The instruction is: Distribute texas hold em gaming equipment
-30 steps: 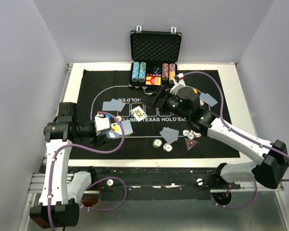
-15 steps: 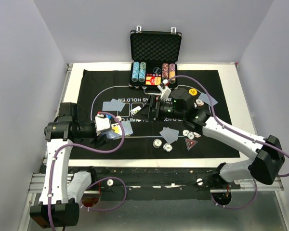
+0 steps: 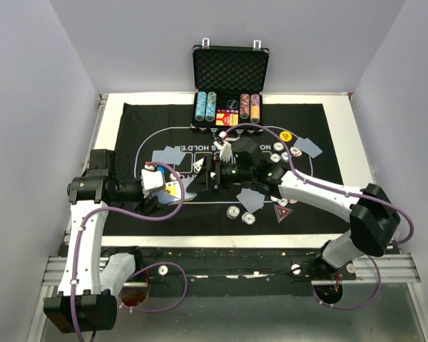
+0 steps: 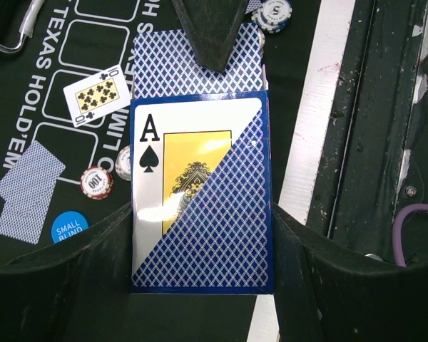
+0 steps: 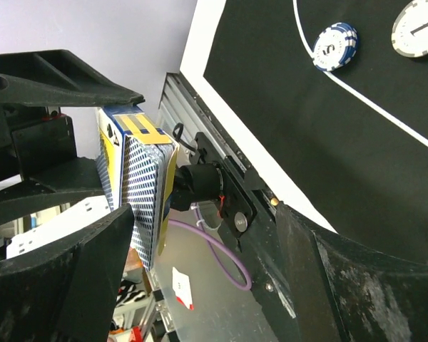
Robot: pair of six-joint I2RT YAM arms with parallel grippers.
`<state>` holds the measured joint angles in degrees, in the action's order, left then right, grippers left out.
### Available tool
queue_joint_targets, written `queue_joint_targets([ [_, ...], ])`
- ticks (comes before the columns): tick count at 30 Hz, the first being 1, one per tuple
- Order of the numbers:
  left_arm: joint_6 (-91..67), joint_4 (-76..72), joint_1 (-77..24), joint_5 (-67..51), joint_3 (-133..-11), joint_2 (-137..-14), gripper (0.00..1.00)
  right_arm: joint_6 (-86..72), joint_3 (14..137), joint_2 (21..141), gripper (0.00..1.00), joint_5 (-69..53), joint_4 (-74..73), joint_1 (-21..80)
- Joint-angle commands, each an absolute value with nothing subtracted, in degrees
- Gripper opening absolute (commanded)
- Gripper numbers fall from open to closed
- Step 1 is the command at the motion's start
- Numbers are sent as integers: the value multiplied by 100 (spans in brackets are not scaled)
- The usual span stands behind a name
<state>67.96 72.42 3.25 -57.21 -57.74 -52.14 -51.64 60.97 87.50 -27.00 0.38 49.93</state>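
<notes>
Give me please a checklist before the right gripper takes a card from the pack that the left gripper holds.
1. Left gripper shut on the card pack: ok.
2. Right gripper open: ok.
3. Pack centred between the right jaws: not ok, in the right wrist view it sits off toward one finger.
4. Right gripper at the pack: ok.
5. Top card loose enough to pull: cannot tell.

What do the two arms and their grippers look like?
Both arms have white links between black joint housings, the left arm and right arm alike. A purple cable loops along each. The left gripper and right gripper are black, with broad wedge-shaped fingers. No markings are legible.
</notes>
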Motion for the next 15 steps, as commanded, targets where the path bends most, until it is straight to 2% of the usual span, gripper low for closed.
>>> queue_joint_targets([
  [1,6829,7172,316,-5862,-5941,-5159,45,-5396,6311,8886,88,-3067,456,5045],
  [5,6812,7146,308,-5880,-5941,-5168,45,-5502,6293,8930,83,-3129,597,5045],
  [15,6776,7075,316,-5924,-5933,-5177,45,-5502,6117,8772,62,-3006,396,5045],
])
